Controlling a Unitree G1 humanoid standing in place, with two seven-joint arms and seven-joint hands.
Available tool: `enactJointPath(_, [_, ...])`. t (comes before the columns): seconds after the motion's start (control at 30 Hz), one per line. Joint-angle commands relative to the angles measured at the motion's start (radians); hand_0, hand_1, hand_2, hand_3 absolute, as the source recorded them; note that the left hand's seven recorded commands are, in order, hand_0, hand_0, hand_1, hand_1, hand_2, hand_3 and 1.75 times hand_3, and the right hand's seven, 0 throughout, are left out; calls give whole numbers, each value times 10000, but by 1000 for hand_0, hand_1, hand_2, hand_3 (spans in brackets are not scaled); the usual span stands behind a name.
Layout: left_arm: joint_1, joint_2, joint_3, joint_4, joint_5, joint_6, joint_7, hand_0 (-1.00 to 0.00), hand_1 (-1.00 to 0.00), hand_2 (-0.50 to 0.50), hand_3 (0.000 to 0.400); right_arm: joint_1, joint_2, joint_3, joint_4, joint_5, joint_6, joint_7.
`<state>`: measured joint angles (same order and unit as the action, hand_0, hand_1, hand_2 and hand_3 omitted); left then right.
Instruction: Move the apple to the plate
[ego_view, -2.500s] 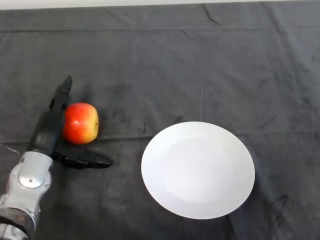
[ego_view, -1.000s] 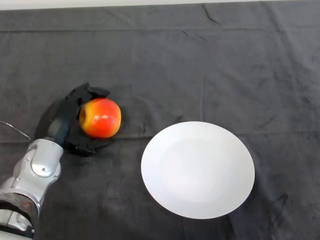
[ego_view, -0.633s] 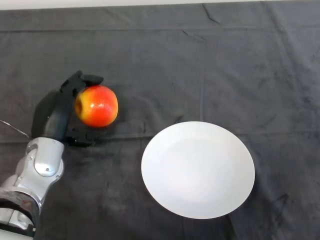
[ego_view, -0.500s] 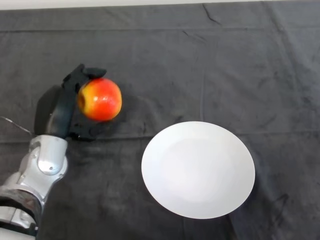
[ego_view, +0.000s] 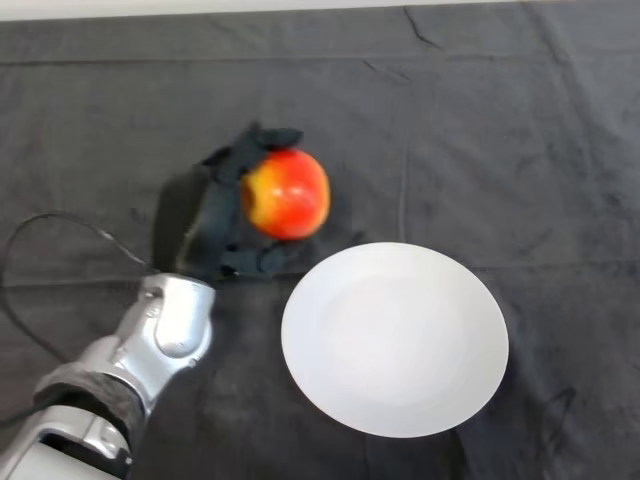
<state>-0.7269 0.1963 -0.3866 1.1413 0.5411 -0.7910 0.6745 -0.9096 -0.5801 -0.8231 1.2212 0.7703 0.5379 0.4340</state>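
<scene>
Dark grey cloth (ego_view: 480, 130) covered the whole table, creased in faint lines, with a thin pale strip showing along the far edge. Apple (ego_view: 287, 193), red with a yellow patch on its left side, sat in the grip of the left hand (ego_view: 222, 205), left of centre. Black fingers (ego_view: 262, 139) curled over the apple's top at 12 o'clock, thumb (ego_view: 262, 260) wrapped under it at 6 o'clock, so the fruit was pinched between them. Whether the apple was touching the cloth or lifted off it could not be told from this view. Palm was at 9 o'clock of the apple, pressed against its yellow side. Silver-grey arm (ego_view: 160, 330) ran from the hand down toward 7 o'clock and out at the lower left corner. White plate (ego_view: 395, 338), round and bare, lay flat on the cloth at about 5 o'clock from the apple. Apple was near the plate's upper-left rim but apart from it, not over it. Thumb tip was just beside the rim, with a narrow gap of cloth between them.
</scene>
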Motion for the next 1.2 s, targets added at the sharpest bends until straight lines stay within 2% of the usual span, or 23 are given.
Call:
enactJointPath(0.03, [-644, 3, -351, -345, 286, -231, 260, -1000, -1000, 0, 400, 372, -202, -48, 103, 93, -61, 14])
enactJointPath(0.27, [-690, -249, -1091, -168, 474, -323, 412, -1000, -1000, 0, 400, 366, -209, -50, 119, 93, -60, 18])
enactJointPath(0.63, [-679, -306, -2074, 264, 556, -451, 343, -1000, -1000, 0, 400, 357, -219, -53, 143, 92, -60, 27])
enactJointPath(1.1, [-691, -314, -2974, 577, 394, -262, -89, -1000, -1000, 0, 400, 348, -228, -56, 165, 89, -61, 35])
enactJointPath(1.13, [-690, -306, -3034, 591, 380, -235, -124, -1000, -914, -43, 400, 348, -228, -57, 166, 89, -61, 36])
enactJointPath(1.2, [-697, -295, -3119, 611, 360, -186, -177, -1000, -620, -190, 400, 347, -229, -57, 168, 88, -61, 37])
